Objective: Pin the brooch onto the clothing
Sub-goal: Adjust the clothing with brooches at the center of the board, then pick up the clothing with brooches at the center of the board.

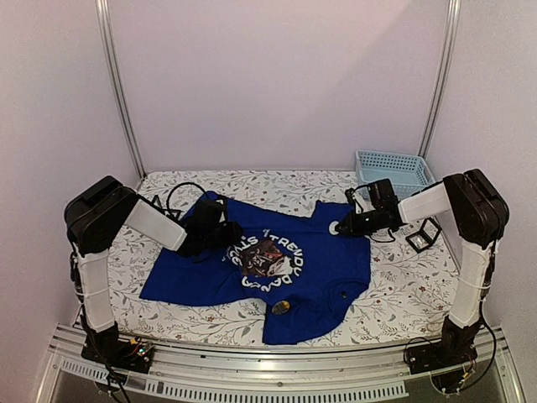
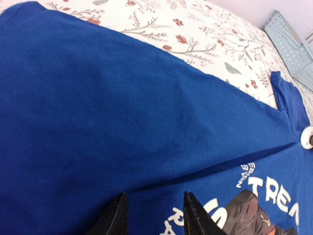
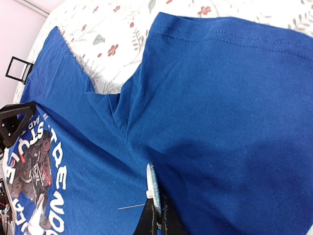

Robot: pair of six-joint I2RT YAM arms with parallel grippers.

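Pinning pending | right gripper (image 3: 156,211) is clamped on round white disc brooch (image 3: 152,186) | left gripper (image 2: 154,208) is held part-open above royal-blue fabric T-shirt (image 2: 122,107) | risk: fabric may be bunched (unbraced), brooch dislodged.

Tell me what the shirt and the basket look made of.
The shirt: soft matte knit cloth, likely cotton; it creases and shows stitched hems. The basket: light blue plastic, probably, going by its moulded lattice walls.

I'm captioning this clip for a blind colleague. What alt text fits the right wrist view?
The right gripper pinches a pale brooch edge-on, its thin pin jutting left, over the royal-blue T-shirt. Part of the shirt's white-lettered chest print shows at the left edge, and the floral table cover lies beyond.
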